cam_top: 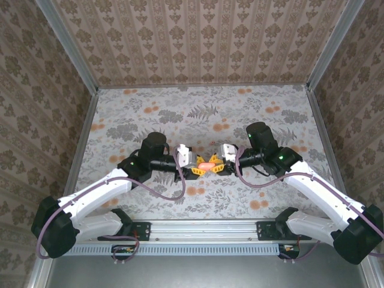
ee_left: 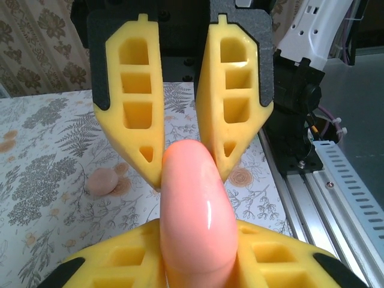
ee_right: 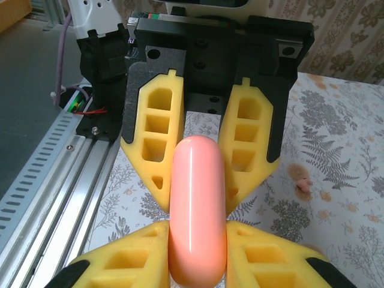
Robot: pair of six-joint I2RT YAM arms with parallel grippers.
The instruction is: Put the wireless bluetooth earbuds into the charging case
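Observation:
Both grippers hold the glossy coral-pink charging case point(cam_top: 207, 164) between them, lifted over the middle of the table with its lid closed. My left gripper point(ee_left: 198, 235) is shut on one end of the case point(ee_left: 195, 210). The right gripper's yellow fingers point(ee_left: 135, 114) clamp the far end. In the right wrist view my right gripper point(ee_right: 197, 233) is shut on the case point(ee_right: 197, 210), and the left gripper's fingers point(ee_right: 156, 138) pinch the opposite end. One small pink earbud point(ee_left: 101, 181) lies on the cloth to the side; it is also seen from the right wrist point(ee_right: 303, 183).
The table is covered by a floral cloth point(cam_top: 198, 114) with printed orange blossoms. An aluminium rail point(cam_top: 198, 228) carrying the arm bases runs along the near edge. Patterned walls close in the left, right and back sides.

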